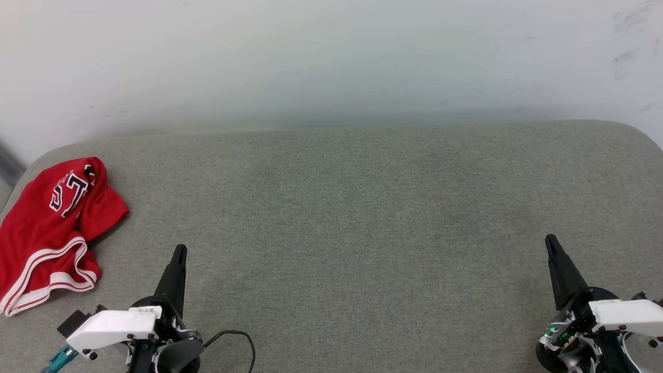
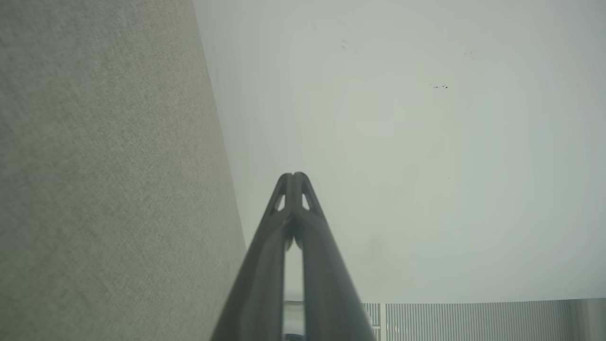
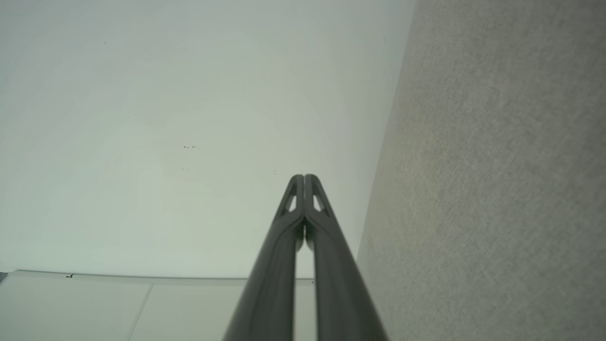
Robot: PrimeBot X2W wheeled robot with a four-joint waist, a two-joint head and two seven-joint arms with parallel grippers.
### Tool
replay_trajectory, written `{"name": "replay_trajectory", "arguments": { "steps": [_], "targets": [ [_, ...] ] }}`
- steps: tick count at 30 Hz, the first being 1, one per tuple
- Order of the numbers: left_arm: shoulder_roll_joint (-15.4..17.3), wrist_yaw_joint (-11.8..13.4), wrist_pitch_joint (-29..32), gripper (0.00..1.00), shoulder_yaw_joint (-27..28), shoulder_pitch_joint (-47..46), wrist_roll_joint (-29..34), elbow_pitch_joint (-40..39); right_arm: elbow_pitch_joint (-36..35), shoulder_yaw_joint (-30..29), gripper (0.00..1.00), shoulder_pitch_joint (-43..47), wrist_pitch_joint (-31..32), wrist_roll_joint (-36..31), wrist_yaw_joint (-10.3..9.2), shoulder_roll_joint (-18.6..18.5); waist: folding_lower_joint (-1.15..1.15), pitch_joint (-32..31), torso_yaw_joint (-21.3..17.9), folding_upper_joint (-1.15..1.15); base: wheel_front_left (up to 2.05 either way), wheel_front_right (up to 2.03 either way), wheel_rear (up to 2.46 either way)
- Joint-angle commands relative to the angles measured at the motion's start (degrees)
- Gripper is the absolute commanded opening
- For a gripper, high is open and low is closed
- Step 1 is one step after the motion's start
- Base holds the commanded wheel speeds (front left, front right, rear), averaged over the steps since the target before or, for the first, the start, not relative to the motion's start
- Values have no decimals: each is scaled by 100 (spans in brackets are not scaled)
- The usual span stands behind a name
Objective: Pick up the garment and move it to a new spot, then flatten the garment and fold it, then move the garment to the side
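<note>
The garment [image 1: 44, 233] lies in a crumpled heap at the far left of the head view, about halfway down. It is red. White and red stripes run along its lower edge, and some black letters with white edges show near its top. It sits on the tabletop [image 1: 352, 217], which is covered in grey cloth and has round corners. A pale wall [image 1: 331, 62] stands behind it, across the top of the picture.

The left gripper [image 1: 179, 254] is at the lower left, pointing up the picture. It is near the garment, a bit below and to the right of it, but it does not touch it. In the left wrist view the left gripper [image 2: 293, 179] has its two dark fingers pressed together at the tips, with nothing between them. A thin black cable [image 1: 243, 339] curls beside its base at the bottom of the head view.

The right gripper [image 1: 551, 244] is at the lower right, well apart from the garment. In the right wrist view the right gripper [image 3: 304, 180] also has its fingers together, holding nothing.
</note>
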Motion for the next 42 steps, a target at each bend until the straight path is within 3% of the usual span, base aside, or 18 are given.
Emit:
{"name": "replay_trajectory", "arguments": {
  "steps": [1,40,41,42],
  "targets": [
    [-6,-18,11,0,13,-31,10,-3,3,3,0,-61,3,21,-2,21,0,0,0,0,0,0,0],
    [-7,-18,11,0,12,-31,9,-3,2,2,0,-61,3,21,-2,21,0,0,0,0,0,0,0],
    [0,0,0,100,-2,0,0,0,0,-1,100,0,0,0,0,0,0,0,0,0,0,0,0],
    [-3,1,-3,100,-10,18,1,40,33,5,100,24,-1,-2,0,1,0,0,0,0,0,0,0]
  ]
}}
